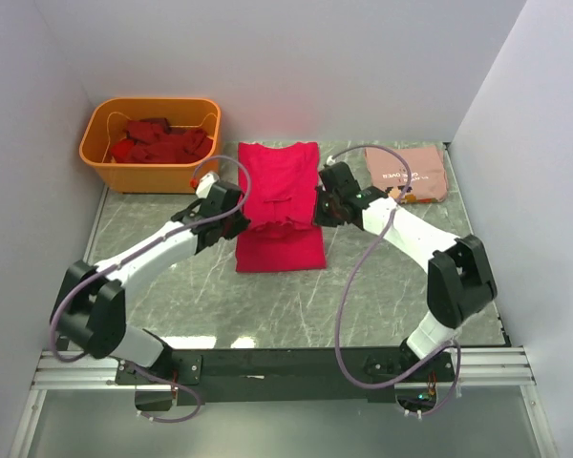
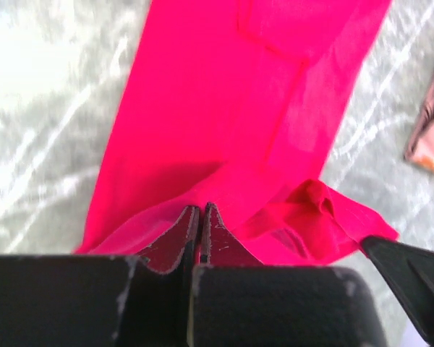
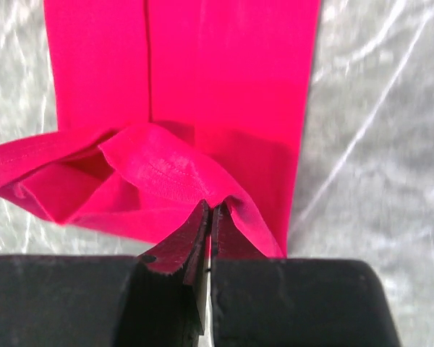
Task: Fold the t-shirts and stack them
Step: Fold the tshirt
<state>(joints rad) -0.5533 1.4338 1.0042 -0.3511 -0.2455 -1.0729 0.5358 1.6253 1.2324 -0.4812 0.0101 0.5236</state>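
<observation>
No text, brand, number or sign can be read in any view.

Only candidate: a small dark-and-white printed graphic (image 1: 406, 181) on the folded dusty salmon-pink cloth t-shirt (image 1: 411, 157), seen from the top camera. It is too small there to make out any letters or figures.

The left wrist view catches an edge of the same shirt at the right side of the frame. The dark and pale marks on it are blurred and unreadable.
</observation>
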